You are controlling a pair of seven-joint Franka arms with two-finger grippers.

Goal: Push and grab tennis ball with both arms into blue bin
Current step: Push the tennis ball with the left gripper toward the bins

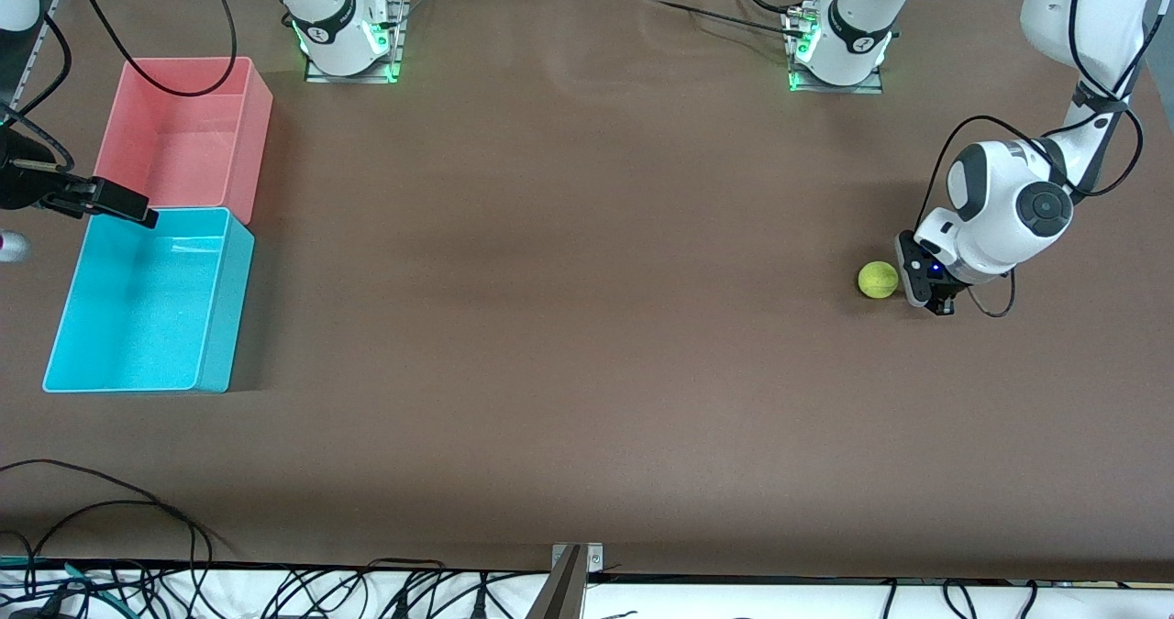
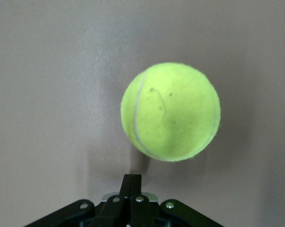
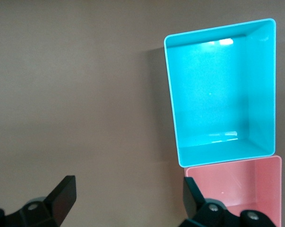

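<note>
- Two arms share this job, and we judge we are at its first step: the push that sends the tennis ball (image 1: pixel 878 280) across the table (image 1: pixel 569 280).
- We see the ball resting on the bare table at the left arm's end, well apart from the blue bin (image 1: pixel 147 303), which stands at the right arm's end, touching the pink bin (image 1: pixel 188 133) and nearer the front camera than it.
- Our left gripper (image 1: pixel 934 300) sits low, just beside the ball, on the side away from the bins; its fingers (image 2: pixel 132 182) are pressed together into a single blade, with nothing pinched. In the left wrist view a thin gap seems to remain between fingertip and ball, though we cannot be sure.
- Our right gripper (image 1: pixel 124 204) waits high over the table beside the bins, its fingers (image 3: pixel 64 194) spread wide and empty.
- Next, we think, the left arm must sweep toward the bins, pressing through the ball's middle so it rolls straight and does not slip off sideways.
- Once the ball rolls within reach, the right gripper would need to come down and close around it.
</note>
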